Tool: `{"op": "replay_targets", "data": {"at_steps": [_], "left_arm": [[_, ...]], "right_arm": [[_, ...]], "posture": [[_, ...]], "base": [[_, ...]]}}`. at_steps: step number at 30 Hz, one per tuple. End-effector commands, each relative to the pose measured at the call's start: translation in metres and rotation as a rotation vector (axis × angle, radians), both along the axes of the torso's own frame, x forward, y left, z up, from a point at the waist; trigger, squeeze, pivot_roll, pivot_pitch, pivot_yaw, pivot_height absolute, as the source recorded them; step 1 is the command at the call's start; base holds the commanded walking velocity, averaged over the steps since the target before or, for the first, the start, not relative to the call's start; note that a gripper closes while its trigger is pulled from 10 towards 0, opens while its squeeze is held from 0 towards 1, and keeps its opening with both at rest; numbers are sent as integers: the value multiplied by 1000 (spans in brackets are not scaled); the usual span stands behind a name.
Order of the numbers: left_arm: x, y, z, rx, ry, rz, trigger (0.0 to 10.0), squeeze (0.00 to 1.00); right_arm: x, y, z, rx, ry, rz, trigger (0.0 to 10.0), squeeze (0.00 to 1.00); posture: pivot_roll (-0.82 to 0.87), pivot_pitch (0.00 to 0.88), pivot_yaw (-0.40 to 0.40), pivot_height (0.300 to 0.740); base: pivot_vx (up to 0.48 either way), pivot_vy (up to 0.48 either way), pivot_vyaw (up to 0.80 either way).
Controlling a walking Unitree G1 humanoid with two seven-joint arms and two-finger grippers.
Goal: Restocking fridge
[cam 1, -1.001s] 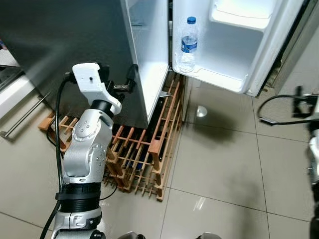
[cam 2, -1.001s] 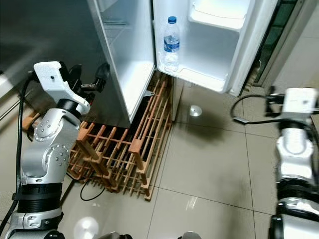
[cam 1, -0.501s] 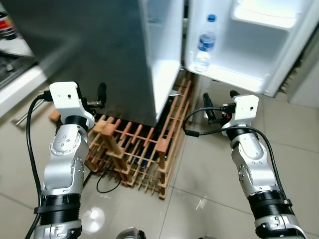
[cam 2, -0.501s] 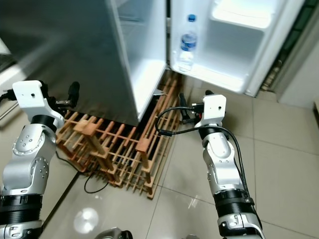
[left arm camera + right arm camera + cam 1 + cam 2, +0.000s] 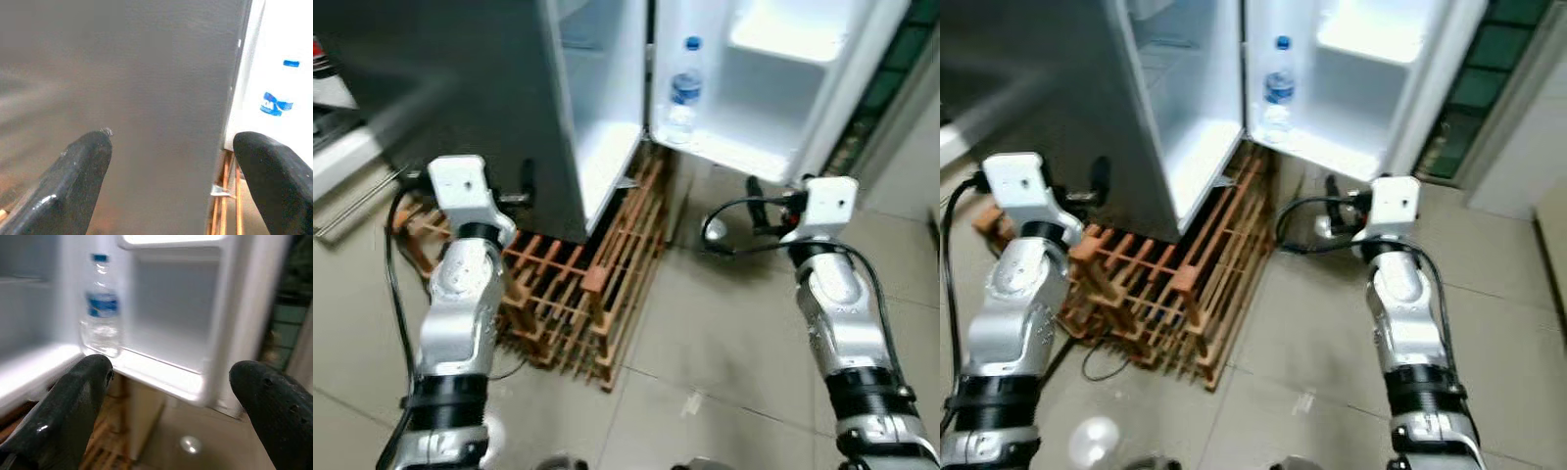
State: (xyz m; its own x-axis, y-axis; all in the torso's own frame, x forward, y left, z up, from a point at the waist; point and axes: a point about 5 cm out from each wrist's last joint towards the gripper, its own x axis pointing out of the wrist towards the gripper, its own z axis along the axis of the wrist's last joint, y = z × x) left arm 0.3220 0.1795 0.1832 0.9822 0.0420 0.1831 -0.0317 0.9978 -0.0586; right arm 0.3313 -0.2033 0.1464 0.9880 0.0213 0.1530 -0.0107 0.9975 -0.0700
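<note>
A clear water bottle (image 5: 683, 90) with a blue cap and blue label stands upright in the lowest shelf (image 5: 734, 157) of the open fridge door (image 5: 773, 78), tucked at the end nearest the hinge. The shelf rim runs in front of its base.

The right gripper (image 5: 168, 396) hangs in the air in front of that door, empty, fingers (image 5: 73, 401) spread wide apart. In the right wrist view the bottle sits beyond the fingertips, closer to one finger than the other, with a clear gap between it and the gripper. From the head camera the right gripper (image 5: 756, 193) is below the door shelf and off to the robot's right of the bottle, above the tiled floor (image 5: 724, 323). It touches nothing.

Over on the other side, the left gripper (image 5: 171, 176) is also spread open and empty, held up before the dark grey outer face of the fridge (image 5: 460, 88). In the left wrist view the bottle's blue label shows faintly past the edge of that dark panel.

Beneath the fridge, a wooden slatted rack (image 5: 587, 284) lies on the floor, between the two arms. The white inner wall of the fridge compartment (image 5: 602, 88) is lit, just left of the bottle.
</note>
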Motion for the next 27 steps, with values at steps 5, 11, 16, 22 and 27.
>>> {"op": "replay_targets", "data": {"at_steps": [5, 11, 16, 22, 27], "left_arm": [[2, 0, -6, -11, 33, 3, 10000, 0], [7, -2, -16, 12, 92, 35, 10000, 0], [7, -2, -19, 27, 95, 63, 10000, 0], [7, -2, -19, 89, 91, 93, 10000, 0], [6, 0, -19, 136, 92, 102, 10000, 0]], "right_arm": [[5, -2, 10, -24, -24, -13, 10000, 31], [6, -5, 13, -61, -20, -23, 10000, 63], [5, -1, 9, -63, -15, -7, 10000, 71], [5, 2, 5, -53, -2, 6, 10000, 82], [6, 4, 4, -45, -2, 9, 10000, 90]], "posture": [[-75, 24, 76, 740], [-88, 12, 67, 740], [-90, 3, 56, 740], [-84, 0, 48, 740], [-67, 0, 51, 740]], "base": [[121, -229, 170], [0, 0, 512], [0, 0, 493], [0, 0, 476], [0, 0, 460]]}}
